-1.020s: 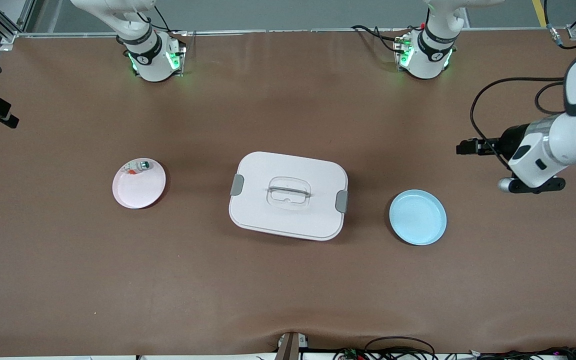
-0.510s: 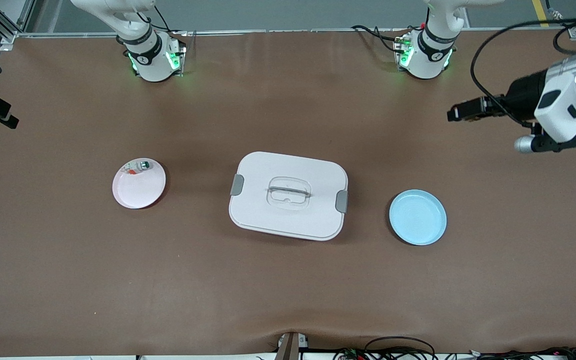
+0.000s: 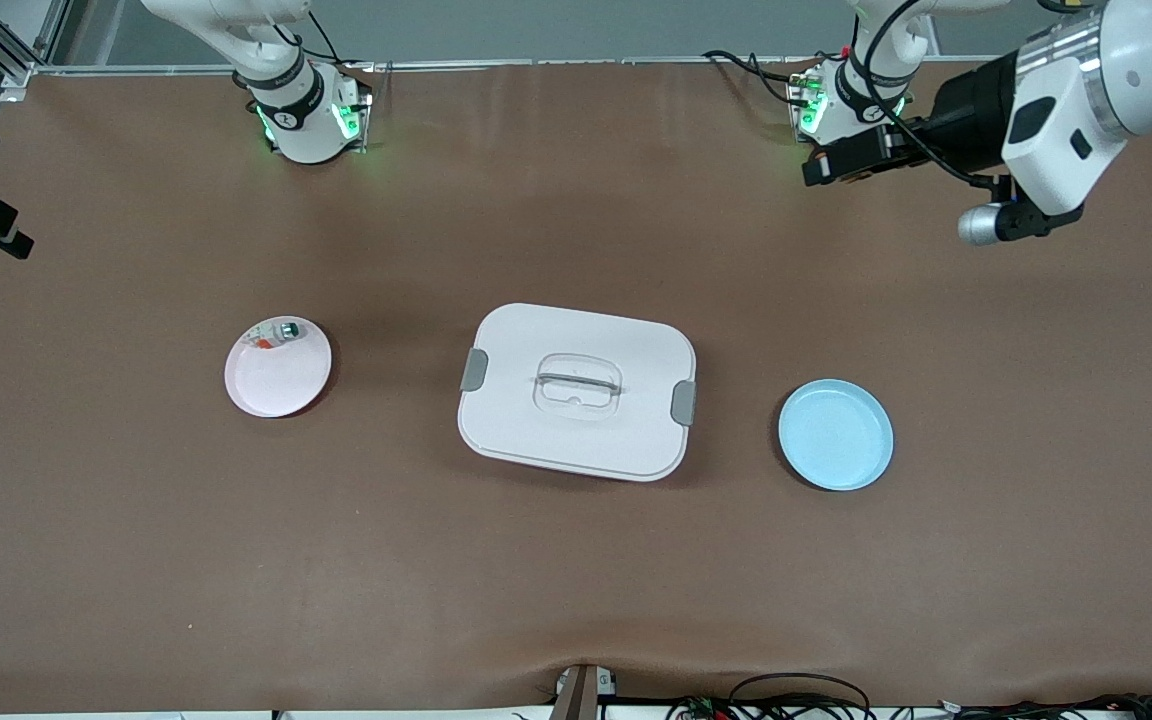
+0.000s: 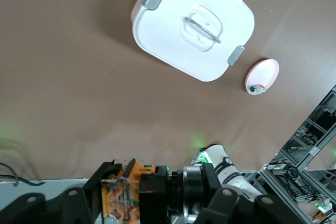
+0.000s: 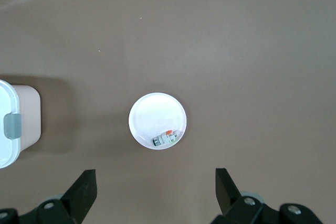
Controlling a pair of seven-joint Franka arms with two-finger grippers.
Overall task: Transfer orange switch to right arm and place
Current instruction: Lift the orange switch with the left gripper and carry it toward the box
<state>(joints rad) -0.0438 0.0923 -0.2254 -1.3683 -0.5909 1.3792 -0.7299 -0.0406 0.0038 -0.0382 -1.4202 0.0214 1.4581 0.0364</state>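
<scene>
Two end effectors shown: left end effector (image 3: 821, 165) clamped on orange switch (image 4: 128, 192), raised over table (image 3: 576, 560); right end effector (image 5: 156, 190) held apart over pink plate (image 5: 157, 114).

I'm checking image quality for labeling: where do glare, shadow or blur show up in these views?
Front view: pale streaks of glare on the table near the bases; soft shadow beside the white box. Left wrist view: the left gripper is blurred up close. Right wrist view: sharp, evenly lit pink plate.
</scene>
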